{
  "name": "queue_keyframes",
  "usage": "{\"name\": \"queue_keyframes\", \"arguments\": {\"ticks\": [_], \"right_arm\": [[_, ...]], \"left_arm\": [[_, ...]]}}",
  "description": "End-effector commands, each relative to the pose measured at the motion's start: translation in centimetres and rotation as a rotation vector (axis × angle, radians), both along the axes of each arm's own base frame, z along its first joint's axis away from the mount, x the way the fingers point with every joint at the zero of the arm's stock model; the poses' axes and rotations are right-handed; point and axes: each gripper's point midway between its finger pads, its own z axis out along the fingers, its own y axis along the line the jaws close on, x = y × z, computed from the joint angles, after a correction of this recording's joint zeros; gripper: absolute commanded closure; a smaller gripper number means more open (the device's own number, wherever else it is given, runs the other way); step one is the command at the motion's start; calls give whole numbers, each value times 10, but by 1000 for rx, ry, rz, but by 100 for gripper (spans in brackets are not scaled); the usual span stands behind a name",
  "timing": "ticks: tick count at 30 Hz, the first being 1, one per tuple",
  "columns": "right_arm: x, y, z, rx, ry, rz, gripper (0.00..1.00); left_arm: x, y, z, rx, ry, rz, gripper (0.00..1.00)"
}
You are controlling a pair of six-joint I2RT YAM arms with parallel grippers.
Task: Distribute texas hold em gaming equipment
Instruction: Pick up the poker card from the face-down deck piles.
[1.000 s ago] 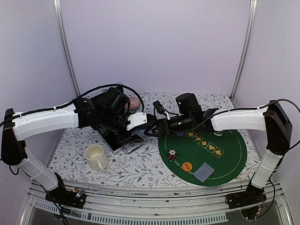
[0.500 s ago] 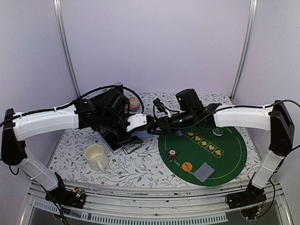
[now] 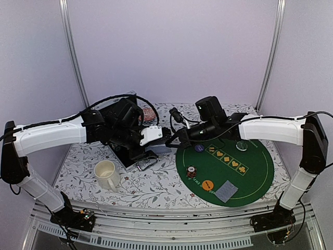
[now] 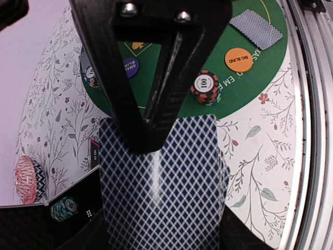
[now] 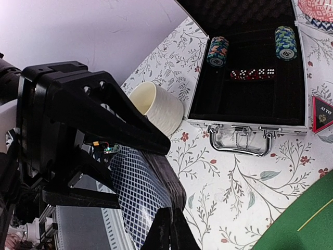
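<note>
Cards with a blue diamond-lattice back form a deck (image 4: pixel 161 182), clamped flat between the jaws of the left gripper (image 3: pixel 160 143). It is held in the air above the flowered cover of the counter (image 3: pixel 145 185), just off the left rim of the green mat (image 3: pixel 255 172). The right gripper (image 5: pixel 169 229) meets the deck edge-on, its jaws pressed together at the deck's edge; whether a card is pinched between them cannot be told. On the mat lie a short chip stack (image 4: pixel 205 86) whose top chip reads "100", an orange disc (image 4: pixel 238 59) printed "BIG BLIND", a purple disc (image 4: pixel 130 66) partly hidden but readable as "SMALL BLIND", and face-down cards (image 4: pixel 257 23). White lettering along the mat's rim shows "HOLD EM". A clear disc (image 3: pixel 242 146) lies farther back on the mat. Off the mat, a black-red triangle marker (image 5: pixel 322 114) carries white lettering too small to read. Beside it an open black case (image 5: pixel 244 99) holds two chip stacks (image 5: pixel 217 50) and a row of red dice (image 5: pixel 252 74). A cream mug (image 5: pixel 156 107) stands near the case.
</note>
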Motion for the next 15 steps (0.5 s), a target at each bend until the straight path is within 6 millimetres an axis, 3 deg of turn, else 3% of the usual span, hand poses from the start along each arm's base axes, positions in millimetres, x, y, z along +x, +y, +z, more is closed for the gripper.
{"name": "queue_keyframes", "arguments": {"ticks": [1, 15], "right_arm": [[2, -8, 17, -15, -27, -26, 97], [-1, -32, 41, -71, -103, -64, 98]], "left_arm": [[-3, -3, 13, -43, -25, -11, 40], [-2, -3, 10, -32, -30, -12, 40]]}}
